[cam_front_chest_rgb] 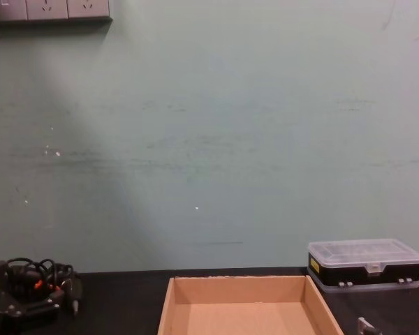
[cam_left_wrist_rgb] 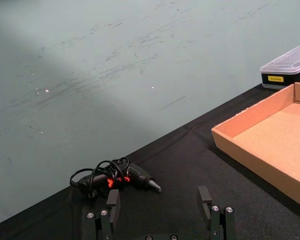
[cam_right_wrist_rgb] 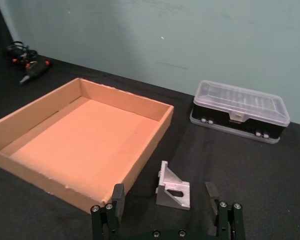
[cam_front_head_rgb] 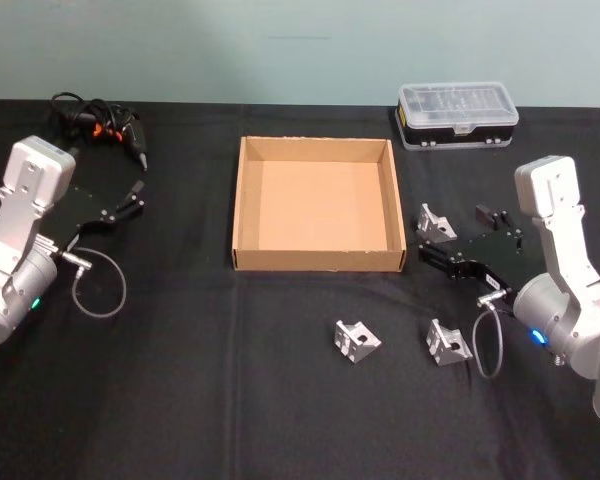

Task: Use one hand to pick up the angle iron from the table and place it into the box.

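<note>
The tan cardboard box (cam_front_head_rgb: 315,262) (cam_right_wrist_rgb: 140,160) (cam_front_chest_rgb: 169,307) sits mid-table with nothing in it. Three silver angle irons lie on the black table (cam_front_head_rgb: 280,400): one (cam_front_head_rgb: 435,222) (cam_right_wrist_rgb: 173,189) just right of the box, two more (cam_front_head_rgb: 356,340) (cam_front_head_rgb: 447,342) in front of it. My right gripper (cam_front_head_rgb: 455,235) (cam_right_wrist_rgb: 165,197) is open and low beside the box's right wall. The nearest angle iron lies just ahead of its fingertips, untouched. Over the table's left side my left gripper (cam_front_head_rgb: 132,198) (cam_left_wrist_rgb: 160,200) is open and holds nothing.
A black plastic case with a clear lid (cam_front_head_rgb: 457,115) (cam_right_wrist_rgb: 237,110) (cam_front_chest_rgb: 363,264) stands at the back right. A black glue gun with a coiled cord (cam_front_head_rgb: 105,125) (cam_left_wrist_rgb: 120,177) (cam_front_chest_rgb: 28,283) lies at the back left. A green wall rises behind the table.
</note>
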{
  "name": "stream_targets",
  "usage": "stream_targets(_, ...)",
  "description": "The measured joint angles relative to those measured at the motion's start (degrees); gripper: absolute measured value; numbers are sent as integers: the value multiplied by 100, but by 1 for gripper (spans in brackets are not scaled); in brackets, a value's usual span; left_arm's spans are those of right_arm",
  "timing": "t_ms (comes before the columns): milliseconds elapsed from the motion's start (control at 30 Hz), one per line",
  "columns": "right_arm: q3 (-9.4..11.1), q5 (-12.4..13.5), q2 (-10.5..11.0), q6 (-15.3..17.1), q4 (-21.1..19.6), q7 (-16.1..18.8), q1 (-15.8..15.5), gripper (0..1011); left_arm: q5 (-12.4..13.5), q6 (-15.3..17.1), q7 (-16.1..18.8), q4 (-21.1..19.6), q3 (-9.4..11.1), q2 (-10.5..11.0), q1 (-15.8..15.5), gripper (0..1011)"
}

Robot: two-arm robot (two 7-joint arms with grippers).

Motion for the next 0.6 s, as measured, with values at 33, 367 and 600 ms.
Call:
stream_targets(33, 14, -4, -32, 18, 24, -10, 12, 1004, 0, 0, 0, 0, 0, 0, 0, 1011)
stream_targets(367, 134, -56, -372, 247, 419, -54, 252, 1004, 0, 0, 0, 0, 0, 0, 0, 1011)
stream_targets(600, 174, -112, -561, 349, 704, -11, 440, 1004, 0, 0, 0, 0, 0, 0, 0, 1011)
